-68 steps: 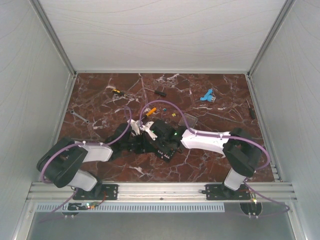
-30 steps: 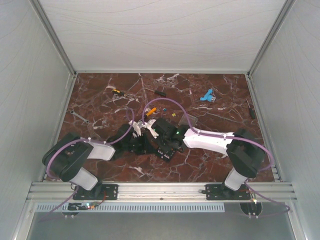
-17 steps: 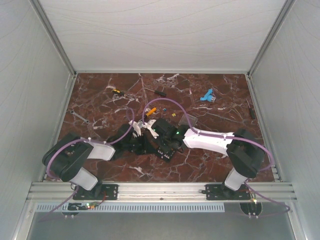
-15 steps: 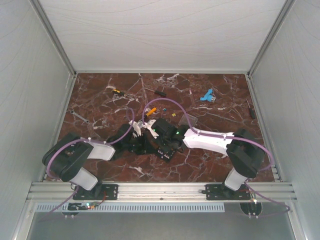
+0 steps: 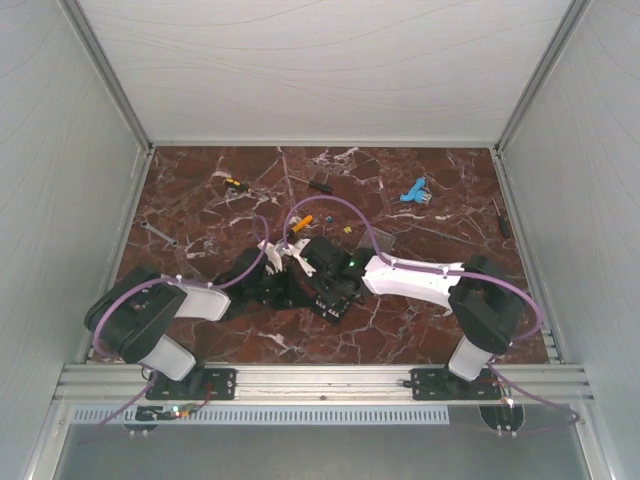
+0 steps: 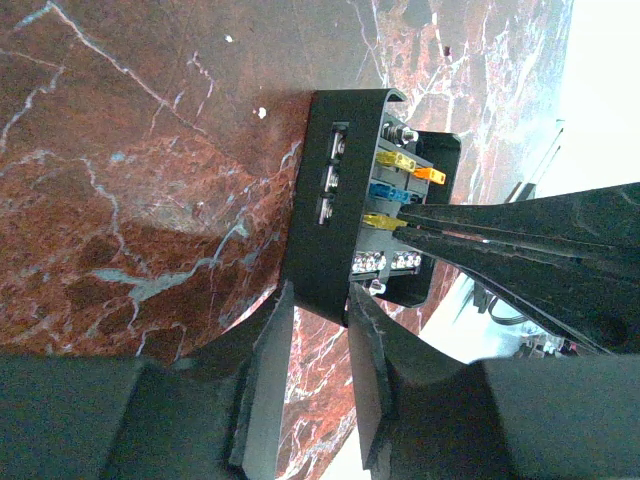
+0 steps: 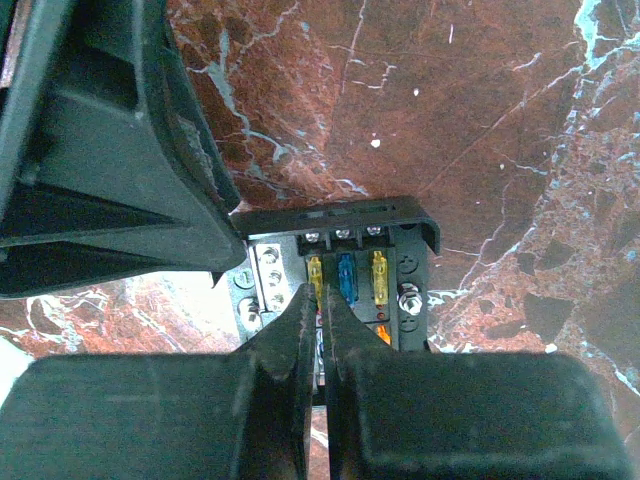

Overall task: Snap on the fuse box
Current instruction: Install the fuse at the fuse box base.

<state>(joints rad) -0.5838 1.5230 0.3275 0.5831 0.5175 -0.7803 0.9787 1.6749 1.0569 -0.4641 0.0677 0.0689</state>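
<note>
The left hand [image 6: 320, 297] pinches a lower corner of the fuse box [image 6: 325, 190], with one finger on each side of its black wall. The box sits on the red marbled worktop [image 5: 440, 225], near the middle and a little to the left, where the two arms meet. From above, the arms hide most of it.

It is a small black square plastic shell with rounded corners and a raised rim, open on top. Three slots run along one outer wall. Inside, on a grey bed, a row of fuses stands upright: a yellow fuse [image 7: 313, 272], a blue fuse [image 7: 347, 278] and another yellow one. An orange fuse [image 7: 384, 333] stands in a second row. Small silver screws [image 7: 343, 235] line the inner edges, and a larger bolt [image 7: 408, 295] stands by one corner.

The right hand [image 7: 320, 292] reaches in from the right, its fingers pressed together but for a thin slit. Its tips are down among the fuses at the first yellow one; I cannot tell whether they nip it.
</note>
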